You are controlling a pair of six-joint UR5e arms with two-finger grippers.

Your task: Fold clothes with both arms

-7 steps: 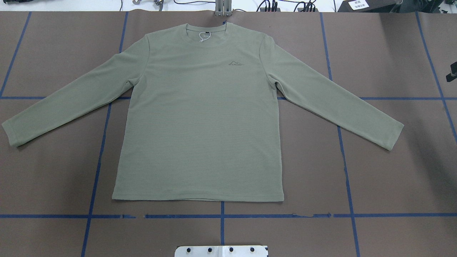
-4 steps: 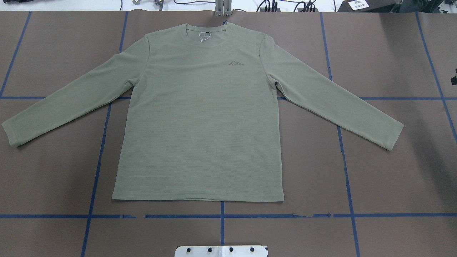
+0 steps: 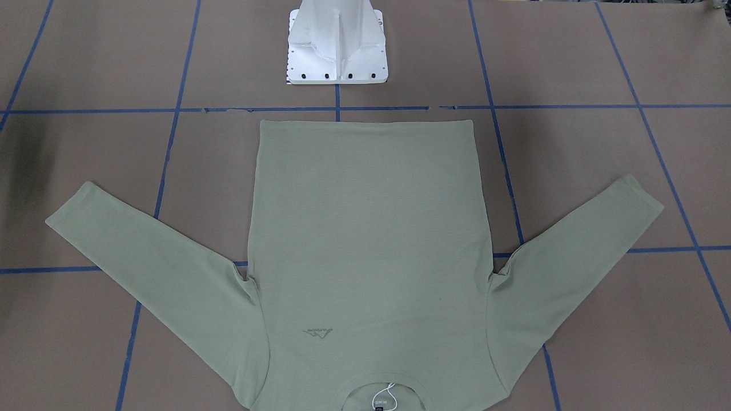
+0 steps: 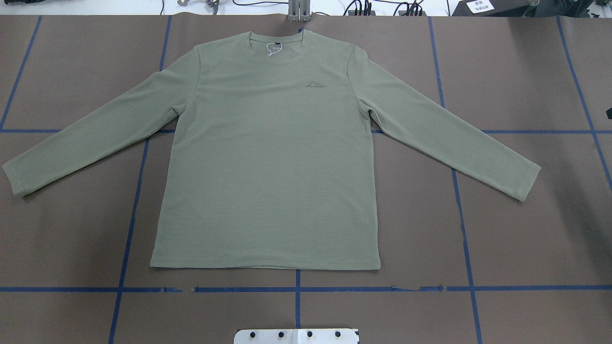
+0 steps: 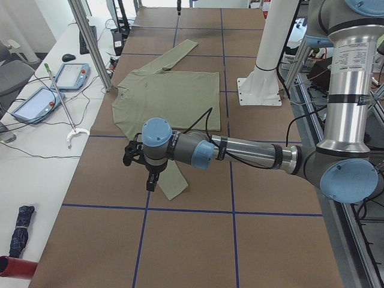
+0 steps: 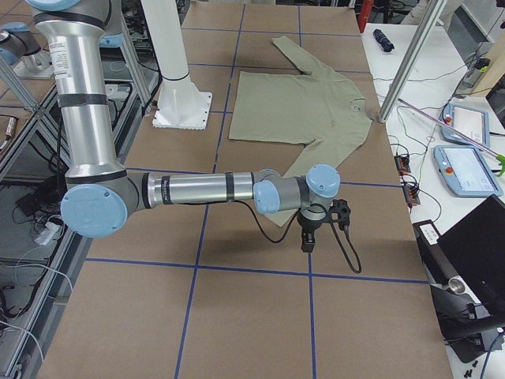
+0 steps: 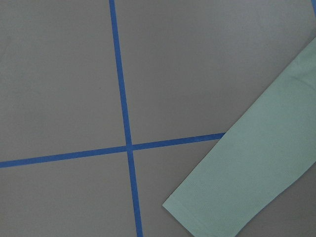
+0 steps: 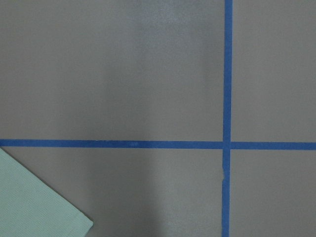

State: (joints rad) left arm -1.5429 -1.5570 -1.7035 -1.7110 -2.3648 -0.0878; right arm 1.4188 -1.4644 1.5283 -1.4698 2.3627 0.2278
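The clothes are one sage-green long-sleeved shirt point(image 4: 267, 157) lying flat and face up, both sleeves spread, collar at the far edge with a white string tag point(image 4: 272, 50). It also shows in the front-facing view as the shirt point(image 3: 365, 240). The left arm reaches low over the table, and its gripper point(image 5: 150, 182) hangs above the near sleeve's cuff point(image 5: 173, 185); I cannot tell if it is open or shut. The right gripper point(image 6: 308, 242) hangs over bare table just past the other sleeve's end; its state I cannot tell either. The wrist views show only cuffs point(image 7: 237, 187) point(image 8: 34, 197), no fingers.
Brown table cover point(image 4: 516, 229) with a blue tape grid point(image 4: 296, 289). The white pedestal base point(image 3: 337, 51) stands at the robot's side near the hem. A side bench carries teach pendants point(image 5: 66, 75) point(image 6: 465, 126) and cables, with an aluminium post point(image 5: 90, 42) at the table edge.
The black part of the right arm at the overhead view's right edge has slid outward until only a sliver shows. The shirt has not moved.
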